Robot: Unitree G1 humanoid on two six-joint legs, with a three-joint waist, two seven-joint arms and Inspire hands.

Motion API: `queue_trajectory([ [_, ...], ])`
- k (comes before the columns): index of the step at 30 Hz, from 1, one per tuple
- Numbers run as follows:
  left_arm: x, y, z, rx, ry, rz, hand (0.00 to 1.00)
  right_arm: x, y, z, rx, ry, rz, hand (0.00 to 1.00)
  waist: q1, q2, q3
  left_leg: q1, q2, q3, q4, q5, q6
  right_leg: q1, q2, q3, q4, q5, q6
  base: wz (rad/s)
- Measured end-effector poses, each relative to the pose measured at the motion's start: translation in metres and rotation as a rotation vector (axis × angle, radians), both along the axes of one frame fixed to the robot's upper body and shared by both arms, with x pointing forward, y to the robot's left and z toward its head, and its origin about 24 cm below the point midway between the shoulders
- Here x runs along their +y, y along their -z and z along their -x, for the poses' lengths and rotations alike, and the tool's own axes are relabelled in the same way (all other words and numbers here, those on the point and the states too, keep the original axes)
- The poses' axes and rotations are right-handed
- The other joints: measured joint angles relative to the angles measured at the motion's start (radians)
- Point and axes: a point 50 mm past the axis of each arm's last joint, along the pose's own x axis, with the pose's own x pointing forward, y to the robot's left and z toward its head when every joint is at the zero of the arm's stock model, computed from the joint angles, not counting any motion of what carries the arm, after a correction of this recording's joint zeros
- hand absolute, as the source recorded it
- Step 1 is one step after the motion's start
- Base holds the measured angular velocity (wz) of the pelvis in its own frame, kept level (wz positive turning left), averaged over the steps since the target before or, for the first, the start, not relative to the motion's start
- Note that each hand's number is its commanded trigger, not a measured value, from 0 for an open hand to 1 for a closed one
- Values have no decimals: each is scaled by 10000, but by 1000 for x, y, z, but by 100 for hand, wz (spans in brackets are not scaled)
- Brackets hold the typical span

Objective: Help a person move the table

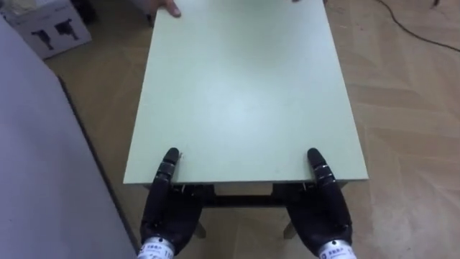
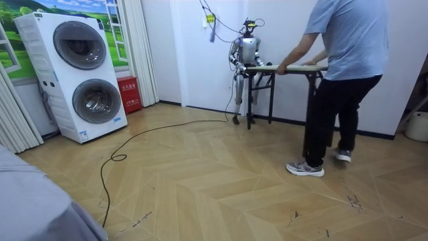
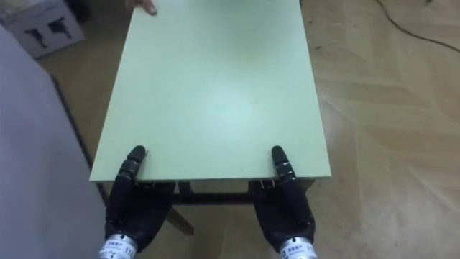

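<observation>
The robot's left hand [image 1: 167,212] and right hand [image 1: 325,212] met the near edge of a pale green rectangular table [image 1: 244,93], one by each near corner. Each thumb lay flat on the top. The rest of each hand sat below the edge, under the board, so it could not be told how far either had closed. Dark frame bars showed just beneath the top between the two hands.

The smooth tabletop carried nothing and ran away from the robot to the far edge, where a person's hand [image 1: 169,7] rested at the far left corner.

In the room view the person in a blue shirt and dark trousers [image 2: 341,73] stood at the table's end on that view's right, leaning forward with both arms on it. The robot stood upright at the other end, close to a white wall [image 2: 194,53].

A wooden herringbone floor [image 1: 402,108] spread beneath. The wall ran along the robot's left, with a white cardboard box [image 1: 50,29] farther along it. Two stacked white washing machines [image 2: 73,73] and a small red cabinet [image 2: 128,94] stood well apart from the table.
</observation>
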Motion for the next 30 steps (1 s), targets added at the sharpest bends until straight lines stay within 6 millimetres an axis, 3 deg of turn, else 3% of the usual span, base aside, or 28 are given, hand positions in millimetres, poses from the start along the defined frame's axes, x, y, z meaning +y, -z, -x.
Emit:
queue_trajectory([
  [3,1,1,3,84,-94,-39,100,2,1,1,61,-30,6,100,91,-73,7,10,-35,-43,4,15,24,346,92,27,-437,72,19,38],
  [9,5,4,8,209,-401,-119,100,6,4,1,157,-262,17,100,642,-129,29,-257,-91,-325,157,18,21,438,212,-7,-703,169,10,28],
  [17,5,2,8,138,-409,-104,100,9,3,0,115,-229,-32,100,1022,-148,15,-619,-382,-1248,356,82,-18,499,323,-75,-760,168,11,46],
  [19,5,2,8,142,-385,-101,100,8,5,0,190,-132,-60,100,868,-85,8,-579,-430,-2000,391,172,-73,232,356,-344,-82,55,80,69],
  [21,5,2,7,114,-312,-157,100,7,5,0,197,-130,-60,100,702,-57,17,-649,-497,-2542,417,233,-177,-170,626,111,-592,88,-99,83],
  [22,4,2,7,165,-283,-118,100,7,6,0,222,-127,-37,100,409,19,-23,-759,-609,-2661,459,276,-243,-249,644,-3,-693,336,-497,127],
  [23,4,3,7,181,-294,-116,100,6,6,0,214,-133,-9,100,1,104,-31,-948,-326,-1363,362,380,-86,-109,555,-612,-674,357,-534,125],
  [24,4,3,8,191,-261,-102,100,5,6,0,231,-101,-17,100,-138,131,-34,-1035,-100,-390,272,469,63,-63,553,-836,-676,355,-531,115],
  [25,4,3,7,189,-209,-116,100,5,6,0,248,-69,-45,100,-295,136,-38,-1054,348,1351,12,631,326,-12,573,-926,-669,346,-526,78],
  [26,4,3,7,200,-176,-104,100,5,6,0,253,-67,-45,100,-299,129,-37,-1031,550,2276,-98,696,435,8,609,-852,-674,316,-514,52],
  [30,3,4,9,355,-66,-70,100,1,7,2,332,-70,33,100,-232,147,-29,-938,462,2138,-233,699,443,-7,638,-831,-670,214,-580,11],
])
